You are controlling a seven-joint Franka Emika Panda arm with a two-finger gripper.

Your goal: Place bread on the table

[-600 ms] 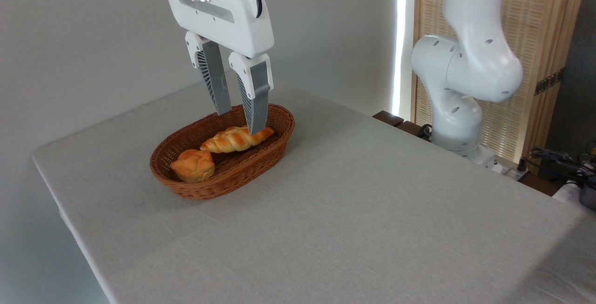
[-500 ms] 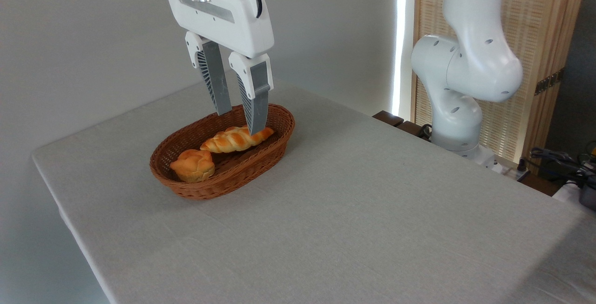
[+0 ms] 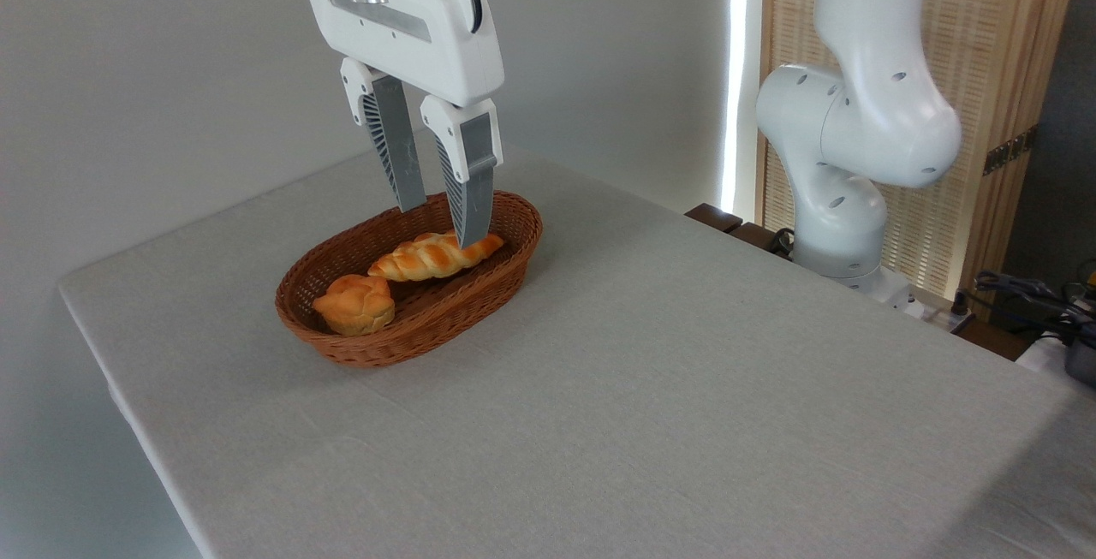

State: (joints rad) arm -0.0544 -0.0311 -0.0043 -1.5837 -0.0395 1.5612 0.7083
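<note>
Gripper (image 3: 441, 225) hung spread over bread (image 3: 437, 255), nothing clamped.
Loaf lay in basket (image 3: 342, 347) by table's (image 3: 685, 388) far-left corner; risks: 2 fingers off-centre near its right tip, so it could pivot/slip, or snag rim, w/ bun (image 3: 355, 304) close.

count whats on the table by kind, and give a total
braided loaf: 1
round bun: 1
wicker basket: 1
total: 3, with both breads lying in the basket on the grey table
</note>
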